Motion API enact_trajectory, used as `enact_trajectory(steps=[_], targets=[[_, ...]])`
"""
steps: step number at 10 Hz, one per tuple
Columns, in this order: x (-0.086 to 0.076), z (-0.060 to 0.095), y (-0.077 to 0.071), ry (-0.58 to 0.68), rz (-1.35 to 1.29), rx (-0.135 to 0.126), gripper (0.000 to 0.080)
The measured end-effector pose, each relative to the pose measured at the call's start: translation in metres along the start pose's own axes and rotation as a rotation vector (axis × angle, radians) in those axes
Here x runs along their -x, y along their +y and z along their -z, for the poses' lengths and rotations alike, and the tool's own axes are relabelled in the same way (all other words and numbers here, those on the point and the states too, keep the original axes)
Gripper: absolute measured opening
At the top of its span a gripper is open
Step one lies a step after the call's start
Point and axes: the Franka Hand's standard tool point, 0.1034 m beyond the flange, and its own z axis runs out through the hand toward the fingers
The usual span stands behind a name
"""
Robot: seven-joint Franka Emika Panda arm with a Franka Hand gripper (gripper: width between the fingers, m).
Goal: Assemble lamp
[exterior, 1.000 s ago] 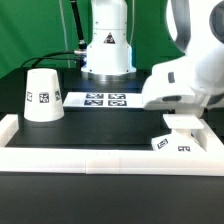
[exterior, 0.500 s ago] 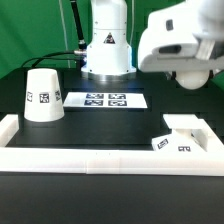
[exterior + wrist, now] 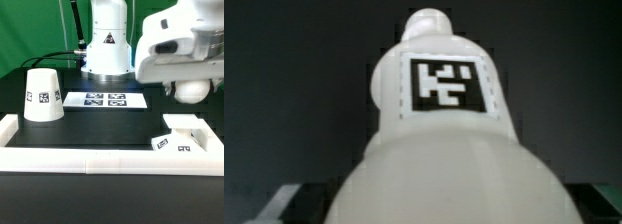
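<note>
My gripper (image 3: pixel 188 84) hangs at the exterior view's upper right, shut on the round white bulb (image 3: pixel 191 93), which it holds in the air above the base. In the wrist view the bulb (image 3: pixel 441 130) fills the picture, its tagged stem pointing away from the camera. The tapered base with a raised square top (image 3: pixel 180 136) lies on the table at the exterior view's right, against the rail. The cone shade (image 3: pixel 42 96) stands upright on the table at the exterior view's left, apart from the gripper.
The marker board (image 3: pixel 105 99) lies flat in the middle, in front of the arm's white pedestal (image 3: pixel 107 45). A white raised border rail (image 3: pixel 100 158) runs along the front and up both sides of the black table.
The gripper has risen from low over the base to well above it, carrying the bulb. Over the last half second it has come down slightly. Base and shade have not moved.
</note>
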Motion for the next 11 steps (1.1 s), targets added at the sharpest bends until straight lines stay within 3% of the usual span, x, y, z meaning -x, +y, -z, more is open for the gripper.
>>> enact_trajectory(steps=[1,2,4,8,10,11], targets=[[-0.005,0.025,0.001,0.112,0.014,-0.008,0.0579],[0.004,0.039,0.004,0.163,0.018,-0.009,0.0579],[0.003,0.064,0.002,0.273,0.021,-0.012,0.0579],[-0.010,0.068,0.002,0.553,0.025,-0.013,0.0580],[-0.019,0.077,0.007,0.708,0.042,-0.009,0.0580],[-0.020,0.090,0.009,0.733,0.042,-0.010,0.0580]])
